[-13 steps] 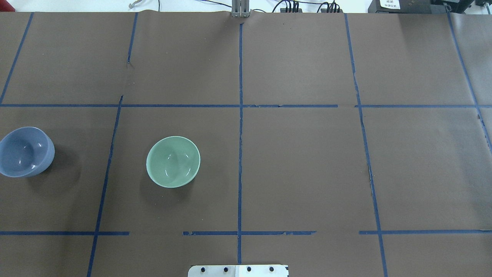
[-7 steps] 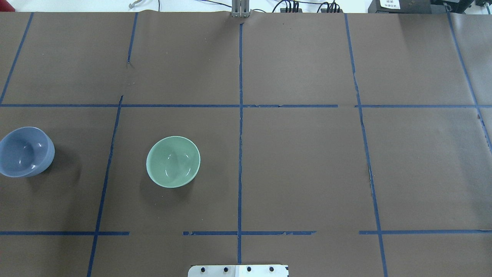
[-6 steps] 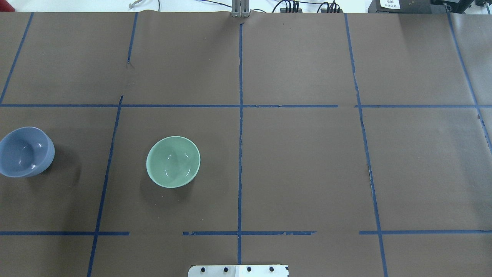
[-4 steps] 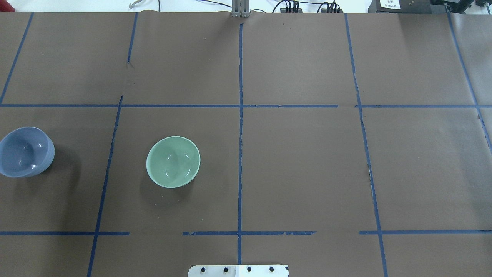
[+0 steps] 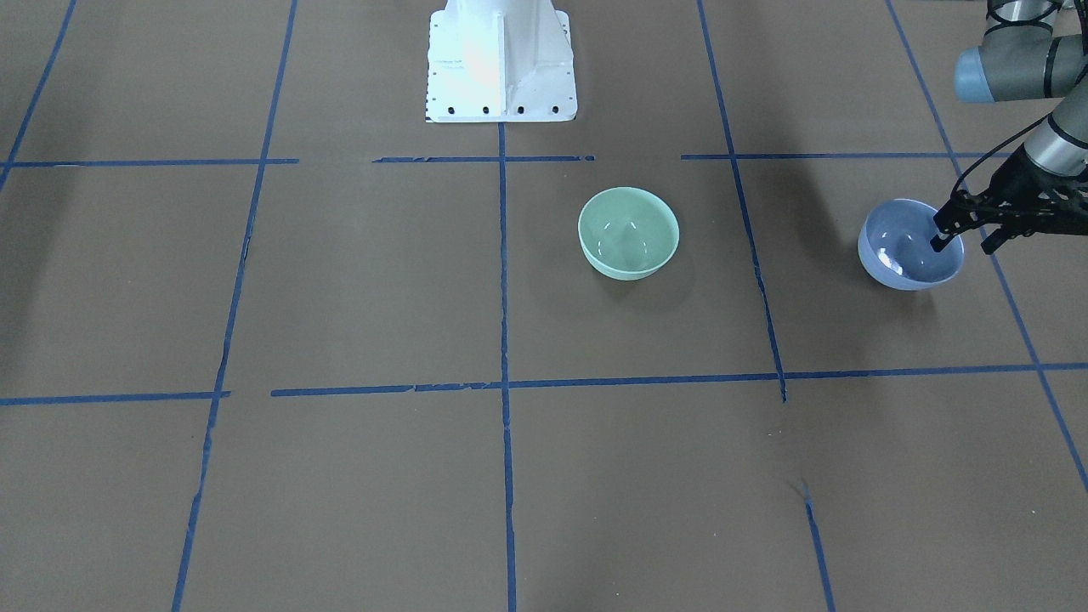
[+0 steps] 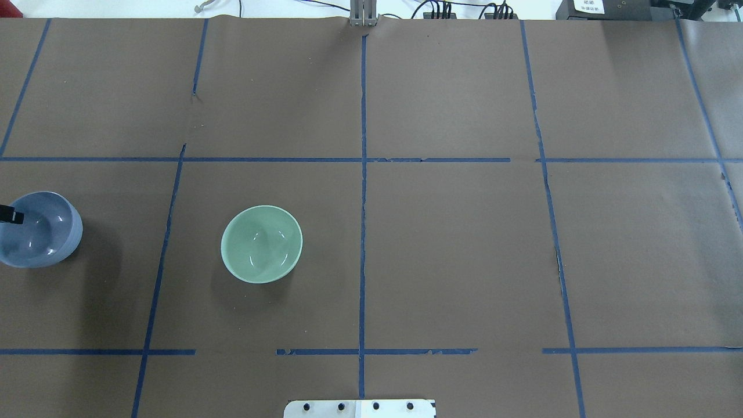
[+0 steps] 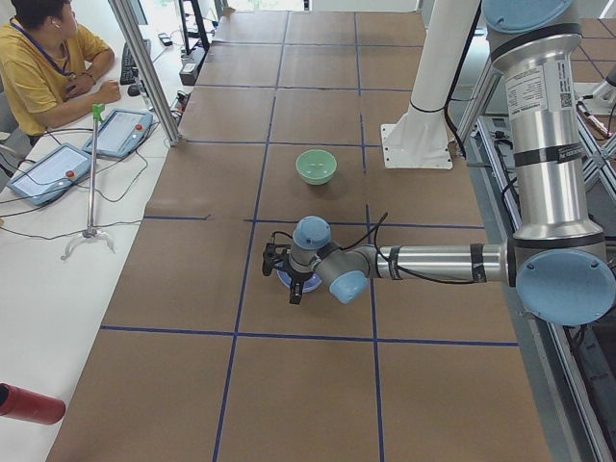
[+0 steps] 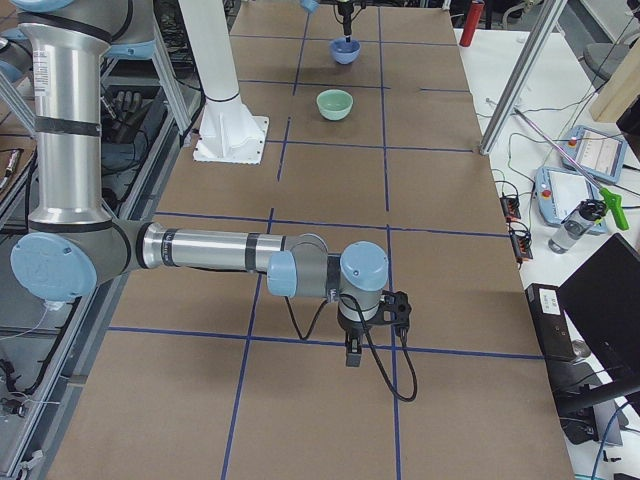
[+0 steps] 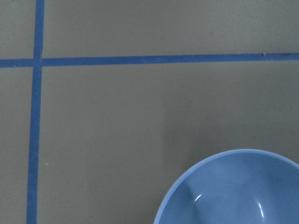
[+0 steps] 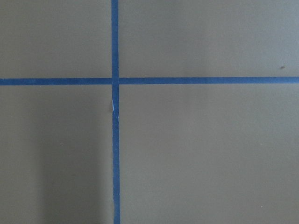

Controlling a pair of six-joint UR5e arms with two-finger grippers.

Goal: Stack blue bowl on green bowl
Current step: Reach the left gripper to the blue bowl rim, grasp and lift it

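**Desk:** How far along is the stacking?

**Floor:** Barely begun, by the look of it. The blue bowl (image 5: 903, 259) sits upright on the bench (image 6: 464, 261). Seen from overhead, it is well apart from the green bowl (image 5: 628, 231), at that bowl's 9 o'clock. Nothing is lifted.

**Desk:** And the hands?

**Floor:** The left hand (image 5: 963, 244) is spread open across the blue bowl's rim on its 9 o'clock side, one finger inside and one outside. The right hand (image 8: 358, 335) hangs over the bench far from both bowls, and it is open.

**Desk:** What's left?

**Floor:** Pinching the rim, lifting, carrying toward 3 o'clock and nesting the blue bowl in the green.
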